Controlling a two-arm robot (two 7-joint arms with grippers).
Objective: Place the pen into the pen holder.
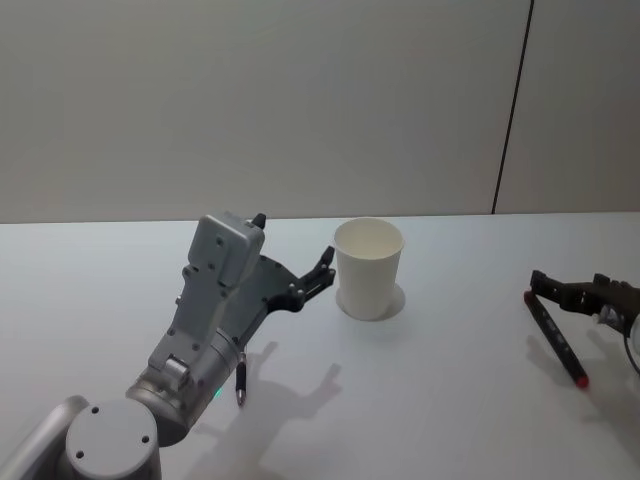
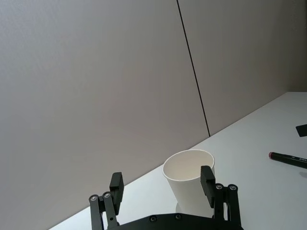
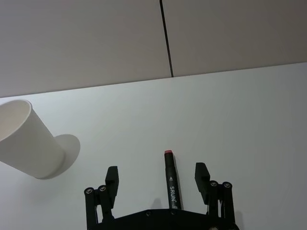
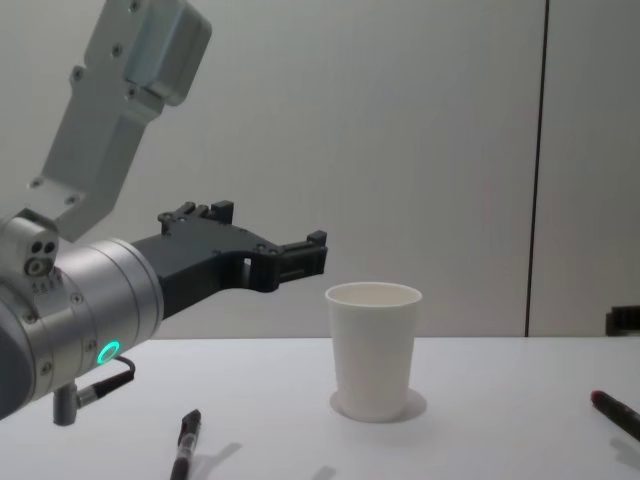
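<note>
The pen holder point(image 1: 368, 268), a white paper cup, stands upright mid-table, also seen as the cup point(image 4: 373, 350). A black pen with a red end point(image 1: 556, 342) lies on the table at the right. My right gripper point(image 1: 572, 288) is open and low over the pen's near end, so the pen point(image 3: 171, 184) lies between its fingers point(image 3: 201, 173) untouched. My left gripper point(image 1: 292, 242) hovers open and empty just left of the cup, at about rim height point(image 4: 315, 252). The cup point(image 2: 189, 184) sits just beyond its right finger point(image 2: 207, 178).
A second dark pen point(image 1: 240, 381) lies on the table beside my left forearm, seen as the pen point(image 4: 187, 442) near the front edge. A plain wall with a vertical seam point(image 1: 512, 105) runs behind the table. The white tabletop point(image 1: 460, 340) between cup and right pen is bare.
</note>
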